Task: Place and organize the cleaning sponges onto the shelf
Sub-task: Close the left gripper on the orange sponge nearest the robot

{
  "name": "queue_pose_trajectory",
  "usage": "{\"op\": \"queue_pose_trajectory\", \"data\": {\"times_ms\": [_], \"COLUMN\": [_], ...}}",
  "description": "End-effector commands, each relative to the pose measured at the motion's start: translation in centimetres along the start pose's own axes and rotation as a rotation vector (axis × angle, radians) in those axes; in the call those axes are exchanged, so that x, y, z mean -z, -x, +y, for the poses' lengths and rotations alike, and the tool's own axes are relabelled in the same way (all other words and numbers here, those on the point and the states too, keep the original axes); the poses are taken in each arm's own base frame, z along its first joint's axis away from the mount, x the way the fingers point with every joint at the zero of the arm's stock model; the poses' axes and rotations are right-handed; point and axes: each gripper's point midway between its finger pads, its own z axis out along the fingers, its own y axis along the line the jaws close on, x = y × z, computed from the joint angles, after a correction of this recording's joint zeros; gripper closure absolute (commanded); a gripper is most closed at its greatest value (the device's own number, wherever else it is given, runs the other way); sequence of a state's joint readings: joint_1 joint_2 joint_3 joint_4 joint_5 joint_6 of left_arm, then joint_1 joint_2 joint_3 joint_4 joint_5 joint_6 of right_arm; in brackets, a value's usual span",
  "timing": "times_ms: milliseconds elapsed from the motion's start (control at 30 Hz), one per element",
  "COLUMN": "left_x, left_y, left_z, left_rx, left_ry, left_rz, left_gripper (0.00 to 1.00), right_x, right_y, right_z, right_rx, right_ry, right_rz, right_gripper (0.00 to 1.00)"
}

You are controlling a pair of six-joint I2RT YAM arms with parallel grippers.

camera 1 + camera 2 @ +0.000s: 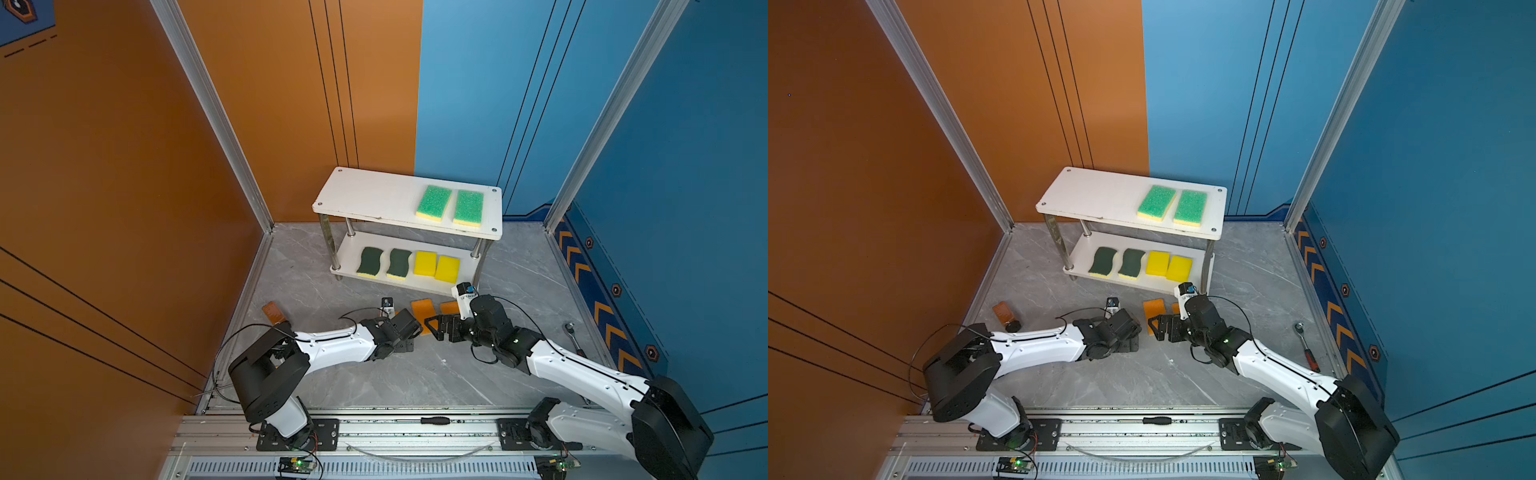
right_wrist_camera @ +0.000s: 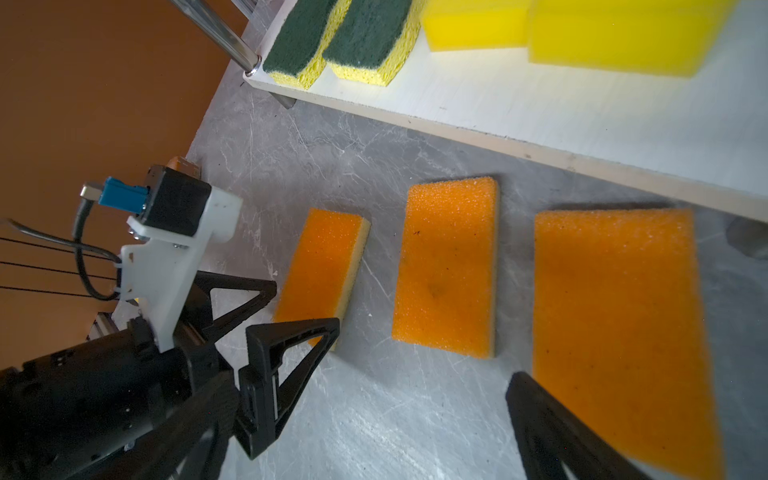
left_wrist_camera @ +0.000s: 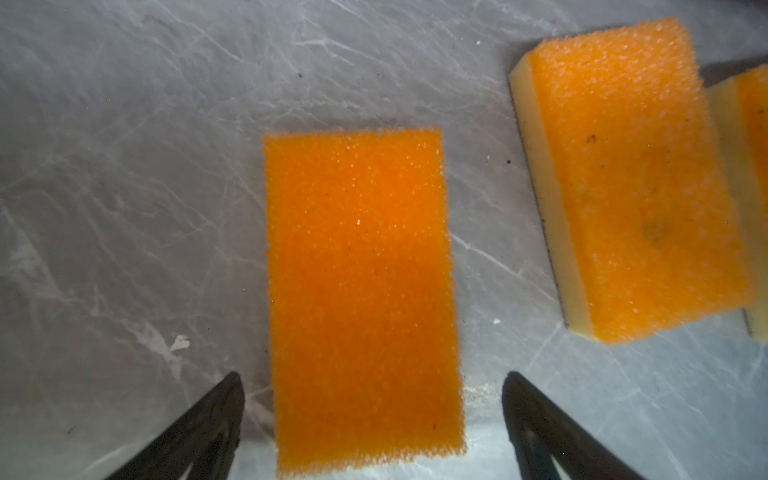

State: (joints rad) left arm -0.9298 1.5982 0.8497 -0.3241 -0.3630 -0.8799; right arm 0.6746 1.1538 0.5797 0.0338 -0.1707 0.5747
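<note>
Currently the left end effector stands spread wide over the left orange sponge. One black finger is on each side of that sponge's near end, and a strip of grey tabletop shows between each finger and the foam. Whether the tips reach the surface I cannot tell.

Just beside this sponge lies the middle orange sponge, and next to that the right orange sponge. All three lie orange face up in a row on the tabletop, just in front of the shelf.

The right end effector points toward the left arm. In the right wrist view one of its fingers sits far off to the side, over the near edge of the right orange sponge. Its jaws are apart and grip nothing.

On the shelf's top board two light-green sponges lie side by side at the right end. On the lower board two dark-green sponges sit left of two yellow sponges.

Small print on the white camera mount of the right arm is too small to read.
</note>
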Motion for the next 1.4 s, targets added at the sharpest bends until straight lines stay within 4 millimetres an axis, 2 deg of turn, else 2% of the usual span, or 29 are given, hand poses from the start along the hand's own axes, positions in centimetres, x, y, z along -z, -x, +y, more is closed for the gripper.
{"op": "queue_pose_trajectory", "data": {"times_ms": [0,433,800,867,1367], "left_x": [0.0,-0.8,-1.0,-1.0,-1.0], "left_y": [0.1,-0.4,-0.6,-0.6,-0.7], "left_z": [-0.9,-0.6,-0.3,-0.3,0.5], "left_rx": [-0.01,-0.015,-0.028,-0.031,-0.046], "left_ry": [-0.007,0.02,0.033,0.032,0.075], "left_rz": [-0.002,0.011,0.017,0.018,0.019], "left_gripper": [0.02,0.0,0.12,0.18,0.25], "right_x": [0.3,0.4,0.4,0.4,0.3], "right_y": [-0.3,-0.3,-0.3,-0.3,-0.2], "right_z": [-0.7,-0.9,-1.0,-1.1,-1.2], "right_rx": [-0.015,-0.021,-0.027,-0.028,-0.032], "right_ry": [-0.028,-0.035,-0.039,-0.04,-0.045], "right_rz": [-0.002,-0.003,-0.006,-0.005,-0.006], "right_gripper": [0.0,0.0,0.0,0.0,0.0]}}
